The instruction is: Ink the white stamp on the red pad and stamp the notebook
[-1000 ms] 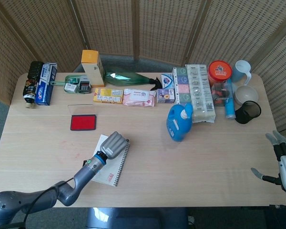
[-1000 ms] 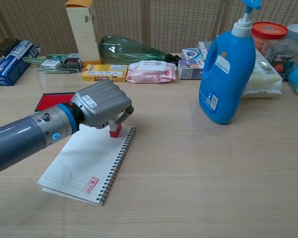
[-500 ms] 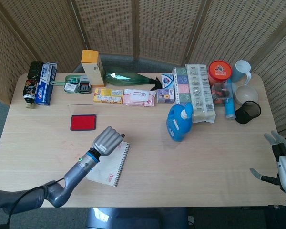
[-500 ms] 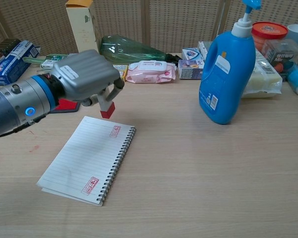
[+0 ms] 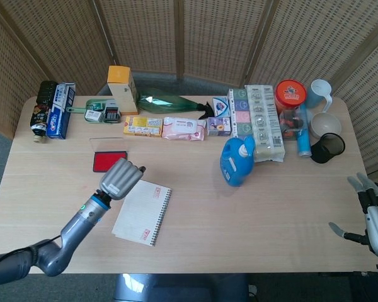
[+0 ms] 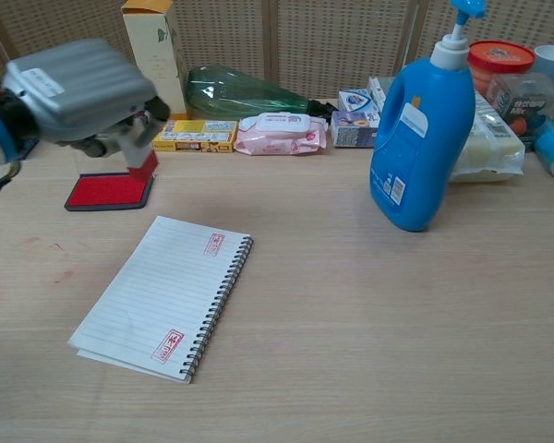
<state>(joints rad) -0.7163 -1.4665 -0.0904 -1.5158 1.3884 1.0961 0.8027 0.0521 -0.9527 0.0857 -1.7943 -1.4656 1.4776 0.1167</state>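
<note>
My left hand (image 5: pixel 120 178) (image 6: pixel 77 90) grips the white stamp (image 6: pixel 138 155), whose red-inked base hangs just above the right end of the red pad (image 6: pixel 106 193) (image 5: pixel 108 162). The spiral notebook (image 6: pixel 163 293) (image 5: pixel 142 212) lies open on the table in front of the pad. Two red stamp marks show on its page, one near the top right and one near the bottom edge. My right hand (image 5: pixel 373 214) hovers open at the table's right front edge, far from all of this, with nothing in it.
A blue detergent bottle (image 6: pixel 421 129) stands right of centre. Along the back sit a yellow carton (image 5: pixel 122 88), a green bottle (image 6: pixel 245 94), tissue packs (image 6: pixel 280 133), small boxes, a plastic-wrapped white pack, cups and a red-lidded jar (image 5: pixel 290 95).
My left hand has lifted the stamp off the notebook's top right corner and carried it left and back over the red pad. A new red mark stays on the page. The right hand barely moved.
</note>
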